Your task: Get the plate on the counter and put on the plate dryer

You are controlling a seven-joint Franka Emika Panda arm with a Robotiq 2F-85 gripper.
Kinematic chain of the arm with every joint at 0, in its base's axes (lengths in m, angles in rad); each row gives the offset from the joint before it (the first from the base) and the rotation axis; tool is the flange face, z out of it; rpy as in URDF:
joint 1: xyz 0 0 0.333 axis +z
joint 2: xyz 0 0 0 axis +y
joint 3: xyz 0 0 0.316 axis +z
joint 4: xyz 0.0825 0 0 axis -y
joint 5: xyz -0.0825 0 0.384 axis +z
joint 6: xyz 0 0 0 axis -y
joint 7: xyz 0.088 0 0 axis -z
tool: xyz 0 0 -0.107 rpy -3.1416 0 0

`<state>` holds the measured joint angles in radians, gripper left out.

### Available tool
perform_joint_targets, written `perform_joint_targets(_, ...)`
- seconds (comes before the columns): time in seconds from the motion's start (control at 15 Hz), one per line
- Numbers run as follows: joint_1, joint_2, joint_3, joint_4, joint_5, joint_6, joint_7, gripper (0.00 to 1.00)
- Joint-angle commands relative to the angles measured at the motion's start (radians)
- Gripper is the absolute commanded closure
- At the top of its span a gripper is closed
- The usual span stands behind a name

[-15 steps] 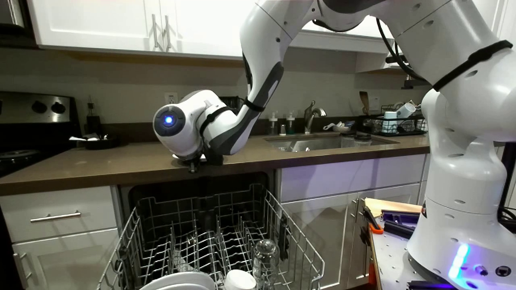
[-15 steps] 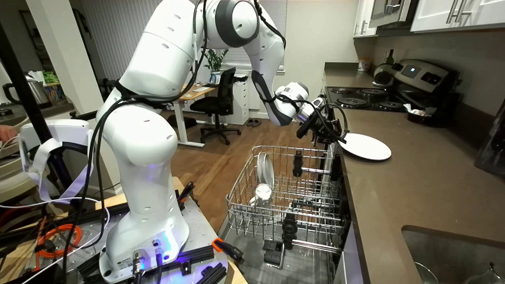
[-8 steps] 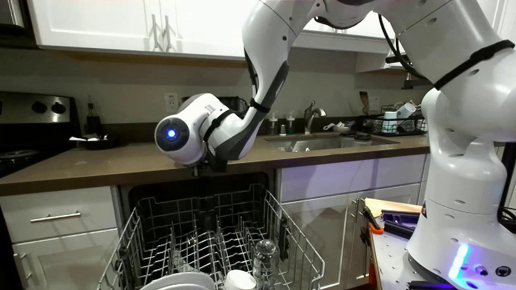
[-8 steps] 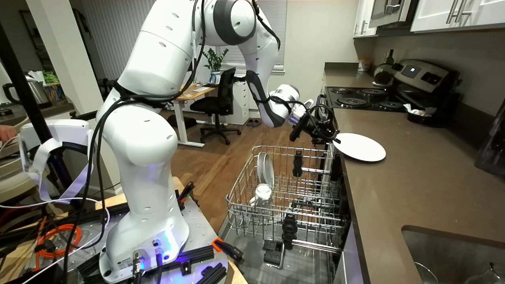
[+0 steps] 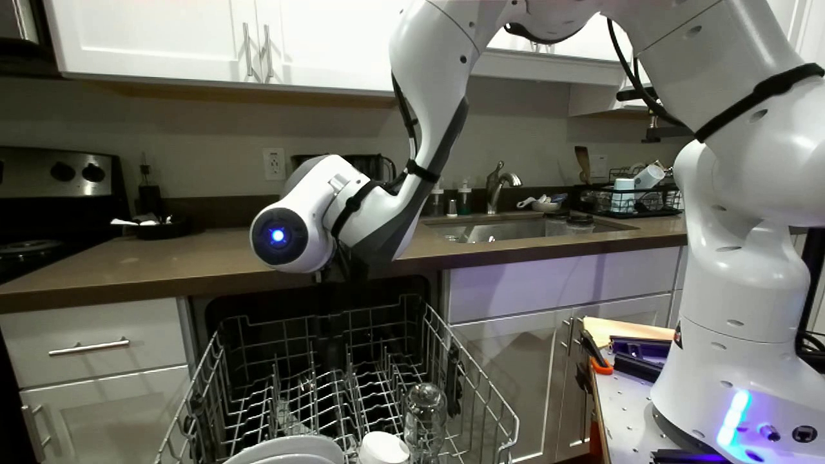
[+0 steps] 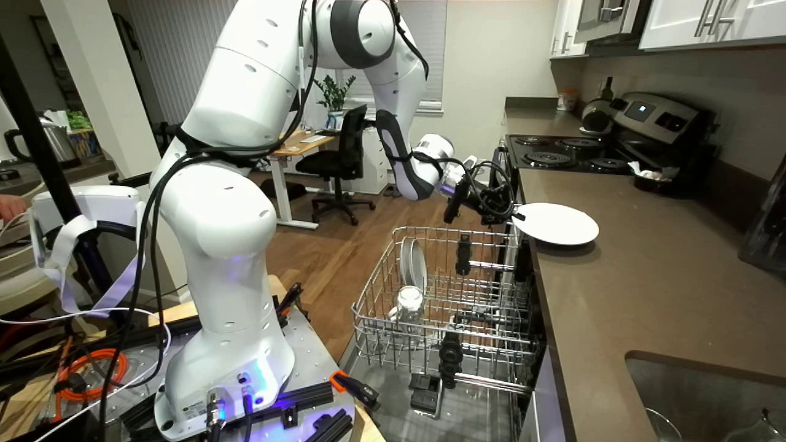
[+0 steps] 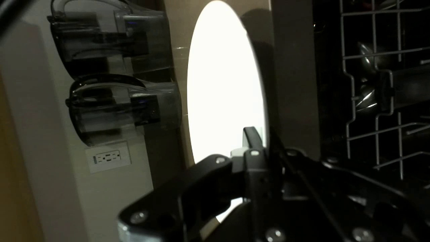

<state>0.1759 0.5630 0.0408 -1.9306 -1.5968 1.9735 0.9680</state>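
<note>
Plate (image 6: 556,224): over the counter (image 6: 638,301), at its front edge, toward the end by the stove (image 6: 568,152), near level. Its shadow (image 6: 577,250) falls on the top beneath, so I judge it held just clear; the gripped side juts past the front edge.

Gripper (image 7: 264,141): clenched on the plate's rim, one finger (image 7: 252,136) across the upper face, the other passing under. The lower finger is lost in the dark of the wrist view, so its contact is likely rather than plain.

Rim: probably chosen because a flat plate offers little else to pinch, and the overhang gives the lower finger room.

Arm (image 6: 399,80): wrist held low by the front edge, presumably so the fingers meet the plate flat.

Rack (image 5: 322,393): stands out below the front edge, tines upward, so plates can go in from above.

Dishes (image 6: 412,264): on edge at the rack's side away from the counter, the stance this plate should need too.

Cup (image 5: 383,446) and glass (image 5: 425,412): beside the dishes, things to steer around.

Tines: pick-up looks done, placing not yet. The next move likely calls for drawing off the front edge, tipping the plate upright and lowering it between them.

Pinch: so small a hold may let the plate pivot as it tips.
</note>
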Motion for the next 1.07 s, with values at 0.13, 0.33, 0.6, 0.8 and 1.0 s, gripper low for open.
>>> perform_joint_targets(0.13, -0.007, -0.054, 0.020, -0.039, -0.050, -0.061, 0.019, 0.95)
perform_joint_targets(0.33, -0.006, -0.074, 0.029, -0.055, -0.047, -0.057, 0.018, 0.95)
perform_joint_targets(0.6, 0.008, -0.129, 0.050, -0.118, -0.044, -0.079, 0.031, 0.95)
perform_joint_targets(0.8, 0.025, -0.191, 0.086, -0.204, -0.037, -0.111, 0.044, 0.95)
perform_joint_targets(1.0, 0.047, -0.264, 0.138, -0.311, -0.019, -0.124, 0.058, 0.95)
